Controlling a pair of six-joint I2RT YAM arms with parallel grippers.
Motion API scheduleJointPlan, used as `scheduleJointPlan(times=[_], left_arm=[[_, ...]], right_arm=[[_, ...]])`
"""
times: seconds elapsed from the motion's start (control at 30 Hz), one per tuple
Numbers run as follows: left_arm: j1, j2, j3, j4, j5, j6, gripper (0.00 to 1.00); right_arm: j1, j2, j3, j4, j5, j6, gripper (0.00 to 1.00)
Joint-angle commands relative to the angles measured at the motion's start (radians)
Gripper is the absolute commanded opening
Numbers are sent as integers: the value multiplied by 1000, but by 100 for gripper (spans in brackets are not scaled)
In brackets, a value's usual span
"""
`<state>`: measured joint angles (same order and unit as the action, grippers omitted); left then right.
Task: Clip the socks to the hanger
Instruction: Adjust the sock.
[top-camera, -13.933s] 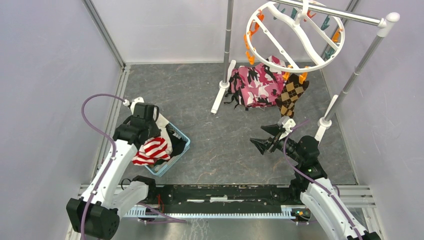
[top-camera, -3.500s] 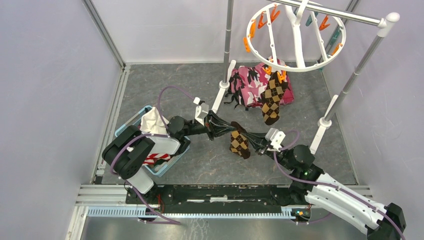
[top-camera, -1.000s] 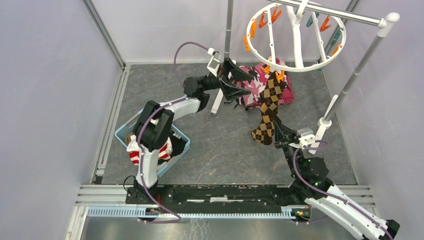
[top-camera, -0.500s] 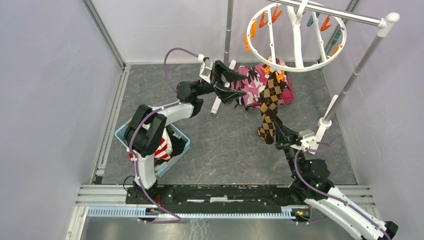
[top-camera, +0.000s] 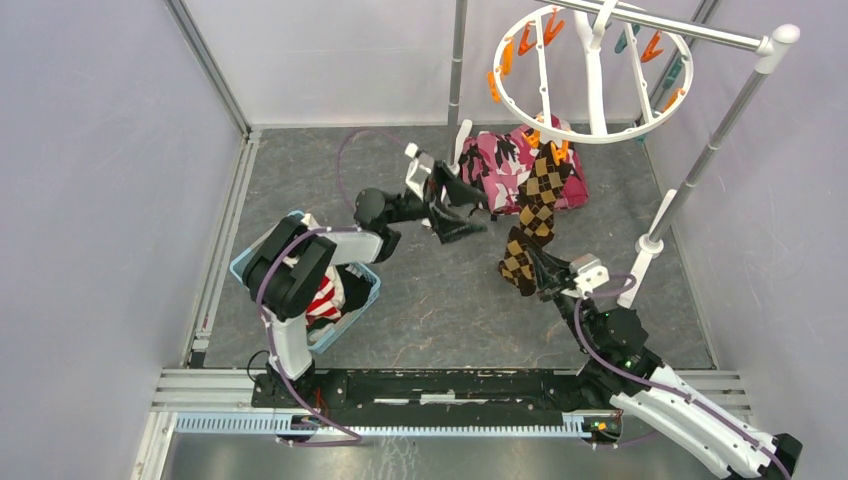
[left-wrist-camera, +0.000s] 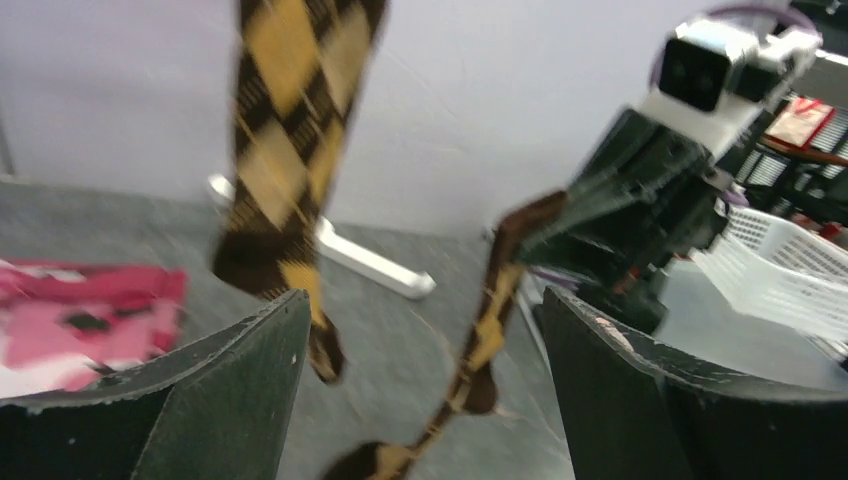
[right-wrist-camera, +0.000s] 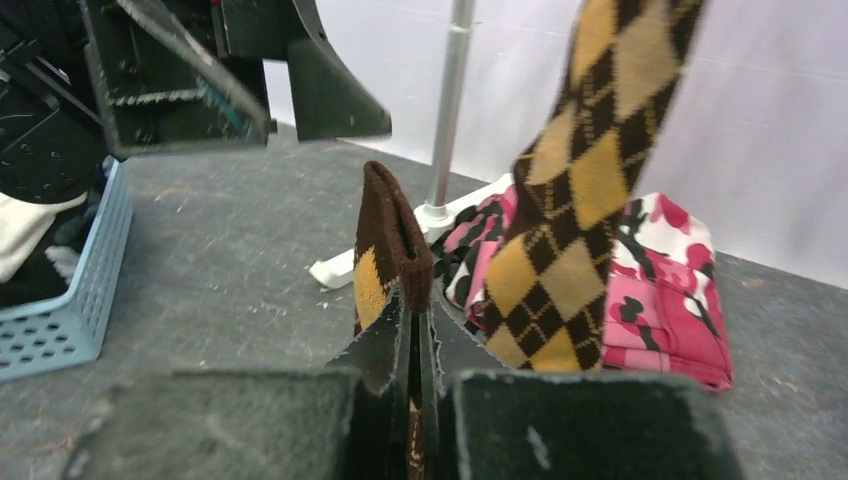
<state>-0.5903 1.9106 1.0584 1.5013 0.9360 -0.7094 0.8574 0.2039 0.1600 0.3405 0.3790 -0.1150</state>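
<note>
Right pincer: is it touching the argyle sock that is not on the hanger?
Touching. Right wrist view: the right pincer is shut on the sock, pinching its brown cuff.

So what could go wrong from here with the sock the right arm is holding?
The right fingers pinch only a narrow fold of the held sock, so it might slip out on the way up to the hanger. It also dangles right beside the clipped argyle sock and could snag or tug it off its clothespin. The open left fingers are close, so the arms may bump.
</note>
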Motion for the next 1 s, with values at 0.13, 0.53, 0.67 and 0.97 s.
scheduleJointPlan(times=[0.13,0.53,0.67,0.97], left_arm=[[-42,-214,-285,235,47,150,92],[-97,-222,-365,235,-79,219,89],[-103,-206,-339,236,-65,197,77],[-109,-174,-299,236,-32,141,35]], right_arm=[[4,99,79,75,-249,-64,0],[3,205,123,120,-376,-31,0],[3,208,127,119,-377,-29,0],[2,216,126,120,-405,-22,0]])
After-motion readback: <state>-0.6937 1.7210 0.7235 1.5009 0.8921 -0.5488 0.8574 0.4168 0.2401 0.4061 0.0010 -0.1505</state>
